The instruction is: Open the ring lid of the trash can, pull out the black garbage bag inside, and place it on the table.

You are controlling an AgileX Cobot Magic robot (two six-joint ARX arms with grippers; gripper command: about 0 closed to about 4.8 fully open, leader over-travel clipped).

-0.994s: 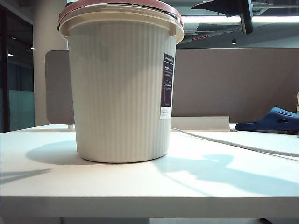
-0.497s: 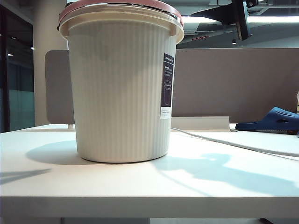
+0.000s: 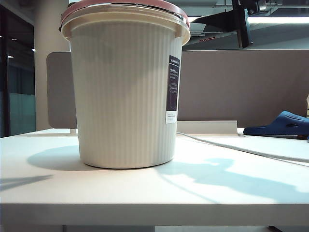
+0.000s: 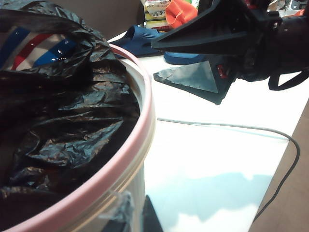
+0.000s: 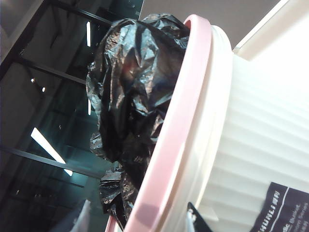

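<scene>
The cream ribbed trash can [image 3: 125, 96] stands upright on the white table [image 3: 145, 193], and the pink ring lid [image 3: 164, 6] sits on its rim. Crinkled black garbage bag [image 4: 72, 121] fills the can's mouth and bulges above the ring [image 5: 178, 135]. My right gripper [image 3: 212, 19] hangs open just right of the rim, fingers pointing at it. In its wrist view the ring and rim lie between its open jaws [image 5: 140, 215]. My left gripper [image 4: 133, 222] is shut on the can's rim at the far side, out of frame in the exterior view.
A blue slipper [image 3: 285, 123] lies at the table's back right. A white cable [image 3: 241, 150] runs across the table to the right of the can. A grey partition [image 3: 241, 87] stands behind. A dark cable [image 4: 289, 159] trails at the table's edge.
My right gripper has come down and slightly left towards the can's rim, its fingers tilting. The can, ring lid and left gripper have not moved.
</scene>
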